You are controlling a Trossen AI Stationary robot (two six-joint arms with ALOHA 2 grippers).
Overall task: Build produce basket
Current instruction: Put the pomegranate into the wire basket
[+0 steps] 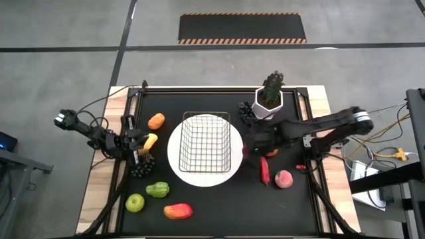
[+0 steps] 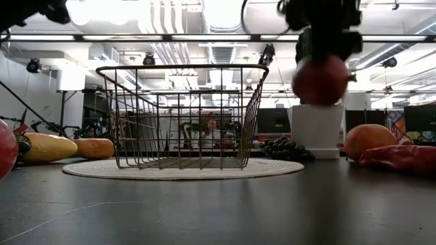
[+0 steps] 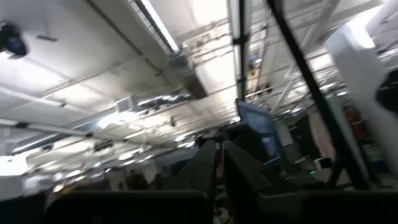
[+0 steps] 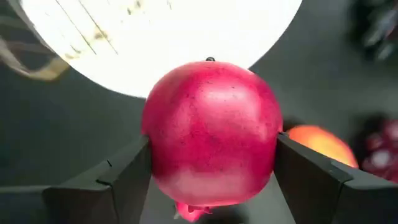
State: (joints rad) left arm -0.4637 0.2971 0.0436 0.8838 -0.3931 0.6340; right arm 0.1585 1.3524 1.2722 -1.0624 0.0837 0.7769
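The wire basket (image 1: 206, 141) stands on a round white plate (image 1: 178, 166) at mid-table; it also shows in the low view (image 2: 180, 116). My right gripper (image 1: 252, 149) is just right of the basket and is shut on a red pomegranate (image 4: 211, 134). In the low view the red pomegranate (image 2: 320, 80) hangs above the table. My left gripper (image 1: 137, 143) is at the table's left, beside a yellow fruit (image 1: 151, 140), and its fingers (image 3: 205, 168) look shut and empty. Other produce lies loose on the dark mat. My right gripper pinches the red pomegranate by its two opposite sides (image 4: 152, 155), one finger (image 4: 121, 180) on each. The fingers come from above, slanting in from the table's right. The pomegranate is lifted clear of the table, beside the basket's right wall.
At the left lie an oblong orange (image 1: 156, 121) item, dark grapes (image 1: 141, 166), a green pepper (image 1: 157, 190), a green apple (image 1: 135, 202) and a mango (image 1: 178, 211). At the right lie a red chili (image 1: 264, 169), a peach (image 1: 283, 179), a grape bunch (image 1: 247, 111) and a potted plant (image 1: 269, 99).
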